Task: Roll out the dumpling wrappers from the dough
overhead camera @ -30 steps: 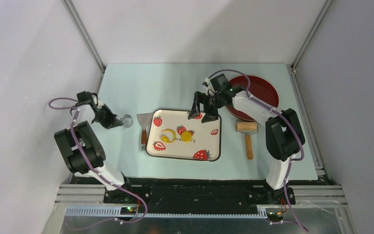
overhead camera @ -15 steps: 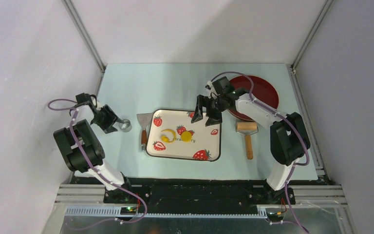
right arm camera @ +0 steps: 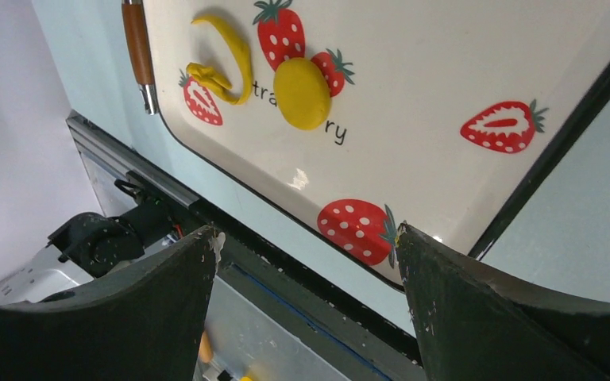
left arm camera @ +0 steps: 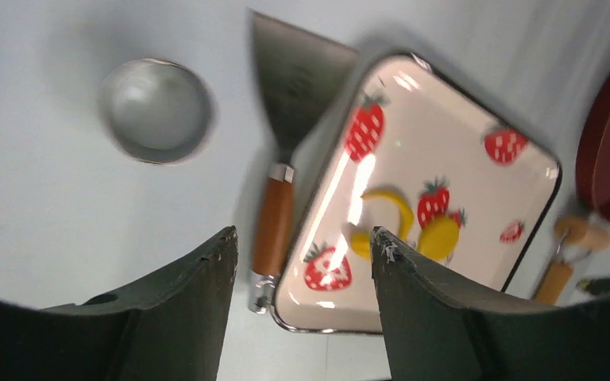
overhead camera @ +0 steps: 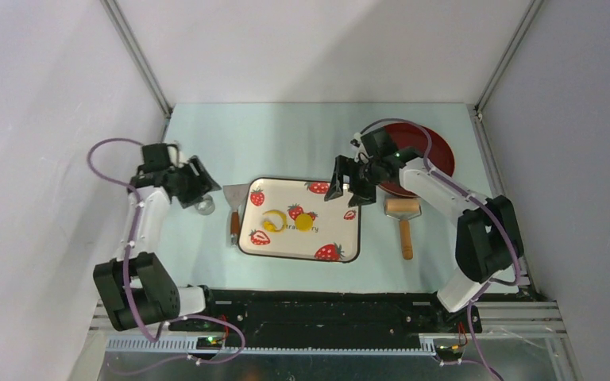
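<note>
Left fingers [left arm camera: 183,317] and right fingers [right arm camera: 127,317] gape empty; wrapper [right arm camera: 302,93] round, dough [right arm camera: 226,59] curled.

I log one flat round yellow wrapper [right arm camera: 303,93] on the tray [right arm camera: 445,71]. Dough [right arm camera: 234,59] just beside it: curled yellow strip, possibly folded at one end.

A glossy, smooth cream tray [right arm camera: 461,63] carries matt, soft yellow dough [right arm camera: 230,55] and a smooth-faced wrapper [right arm camera: 303,94]. At its nine o'clock lies a scraper [left arm camera: 282,143], dull metal blade, shiny wood handle; at three o'clock, a pale wooden rolling pin [overhead camera: 403,218].
</note>
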Robot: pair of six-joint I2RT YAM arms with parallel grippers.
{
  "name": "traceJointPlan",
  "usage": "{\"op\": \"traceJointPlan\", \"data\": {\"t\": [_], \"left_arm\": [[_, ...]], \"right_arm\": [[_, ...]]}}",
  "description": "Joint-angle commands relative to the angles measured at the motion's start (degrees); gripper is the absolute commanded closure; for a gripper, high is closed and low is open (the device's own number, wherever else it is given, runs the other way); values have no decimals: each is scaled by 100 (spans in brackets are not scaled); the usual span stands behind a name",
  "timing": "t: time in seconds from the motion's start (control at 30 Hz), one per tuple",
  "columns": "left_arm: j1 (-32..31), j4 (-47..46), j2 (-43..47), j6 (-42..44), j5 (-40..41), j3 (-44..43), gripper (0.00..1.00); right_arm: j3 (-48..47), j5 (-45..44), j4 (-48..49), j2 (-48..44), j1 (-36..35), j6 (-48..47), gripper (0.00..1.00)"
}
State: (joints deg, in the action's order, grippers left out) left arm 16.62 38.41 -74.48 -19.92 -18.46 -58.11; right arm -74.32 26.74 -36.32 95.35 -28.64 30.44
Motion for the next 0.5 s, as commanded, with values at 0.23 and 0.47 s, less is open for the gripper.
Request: {"op": "traceJointPlan", "data": {"t": [0.23, 0.47], "left_arm": [[-2048, 91, -241, -331, 1304, 651, 44], [-2278, -39, -708, -320, 1651, 837, 50]], "right_arm": [[747, -218, 113, -884, 137, 272, 15], [926, -147, 108, -892, 159, 231, 16]]}}
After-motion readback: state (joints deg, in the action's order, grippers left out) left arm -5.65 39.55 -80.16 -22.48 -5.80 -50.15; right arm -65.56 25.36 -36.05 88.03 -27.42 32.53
